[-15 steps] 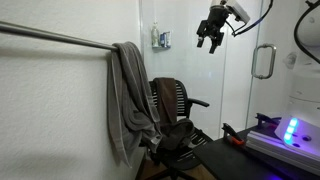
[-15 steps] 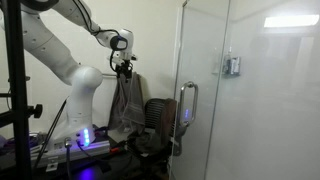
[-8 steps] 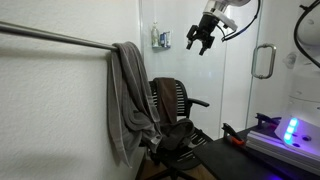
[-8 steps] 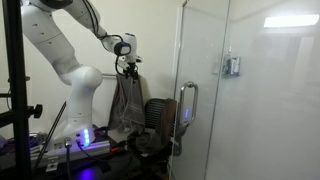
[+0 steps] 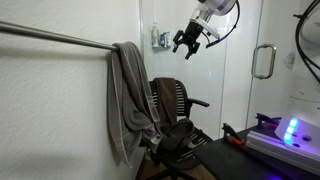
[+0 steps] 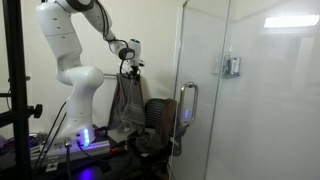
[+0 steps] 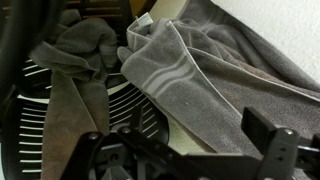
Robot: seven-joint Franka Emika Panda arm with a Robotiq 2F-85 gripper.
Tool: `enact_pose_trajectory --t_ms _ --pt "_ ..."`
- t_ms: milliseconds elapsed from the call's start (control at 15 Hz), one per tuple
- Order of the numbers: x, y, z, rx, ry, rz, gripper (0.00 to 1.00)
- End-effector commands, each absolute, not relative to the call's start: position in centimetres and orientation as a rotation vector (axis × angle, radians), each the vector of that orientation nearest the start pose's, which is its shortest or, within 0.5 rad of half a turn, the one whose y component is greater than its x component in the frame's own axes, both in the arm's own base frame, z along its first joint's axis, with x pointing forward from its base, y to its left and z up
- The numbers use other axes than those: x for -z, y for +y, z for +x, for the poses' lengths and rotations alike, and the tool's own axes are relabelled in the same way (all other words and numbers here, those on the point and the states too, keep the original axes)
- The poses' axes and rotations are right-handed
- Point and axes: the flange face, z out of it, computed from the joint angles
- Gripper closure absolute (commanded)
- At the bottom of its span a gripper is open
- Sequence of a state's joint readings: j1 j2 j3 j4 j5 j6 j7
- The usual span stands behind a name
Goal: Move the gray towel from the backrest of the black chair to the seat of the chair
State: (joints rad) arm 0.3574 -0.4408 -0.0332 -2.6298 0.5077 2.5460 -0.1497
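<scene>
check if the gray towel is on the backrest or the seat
On the backrest: the wrist view shows the gray towel draped over the ribbed backrest, bunched at the bottom.

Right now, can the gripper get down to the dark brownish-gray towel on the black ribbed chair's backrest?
Probably yes: the gripper hangs above the chair, open air between; the dark towel lies uncovered beside the lighter towel.

Dark bench (image 5: pixel 214 156) with a blue-lit white base (image 5: pixel 287 134) and a small red object (image 5: pixel 236 140) directly on it
</scene>
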Motion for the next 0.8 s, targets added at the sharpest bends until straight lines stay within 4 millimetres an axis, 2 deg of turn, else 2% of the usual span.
enact_pose_trajectory --t_ms 0,200,267,533,733 --pt "-43.0 12.9 39.9 0.432 -0.142 -2.705 0.00" --pt "-38.5 10.5 45.1 0.390 0.119 -2.765 0.00" --pt "-37.8 10.2 46.0 0.391 0.191 -2.775 0.00" --pt "-34.6 11.5 52.1 0.365 0.303 -2.772 0.00" --pt "-32.6 12.5 57.8 0.506 0.408 -2.724 0.00"
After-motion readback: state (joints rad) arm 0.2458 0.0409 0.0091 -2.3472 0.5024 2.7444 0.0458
